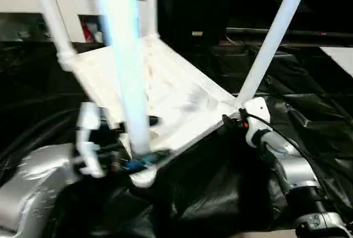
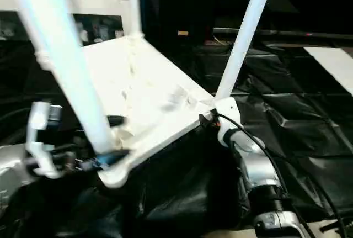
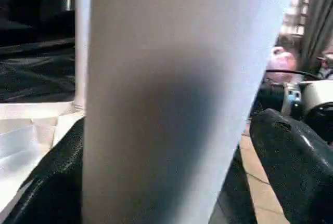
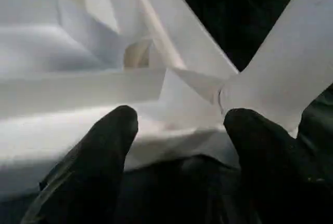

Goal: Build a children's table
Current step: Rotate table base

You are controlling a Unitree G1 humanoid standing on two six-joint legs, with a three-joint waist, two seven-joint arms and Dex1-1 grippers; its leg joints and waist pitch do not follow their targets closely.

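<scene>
The white plastic rectangular tabletop [image 1: 165,94] lies upside down and tilted on crumpled black sheeting [image 1: 220,194], its ribbed underside facing up, and four long white round tapered legs rise from its rounded corner sockets, so the build looks close to complete; what seems to remain is checking that each leg is fully seated and turning the table onto its feet. At the tabletop's far left corner one leg [image 1: 52,17] stands in its socket, and at the far corner behind it another leg [image 1: 151,6] does the same. At the near left corner the robot's left gripper [image 1: 129,158] reaches in from its silver forearm at about the level of the tabletop and straddles the base of the near left leg [image 1: 127,67]; in the left wrist view this leg [image 3: 171,104] stands between the two black fingers [image 3: 296,161], which are spread wide with space on one side, yet the pincer holds the thick leg and moves the table by it. At the near right corner the fourth leg [image 1: 273,39] slants up and outward from its socket [image 4: 229,94]. The right gripper [image 4: 179,130] comes up from below that corner, its fingers parted and poised just beside the tabletop's edge, grasping nothing that can be made out.
</scene>
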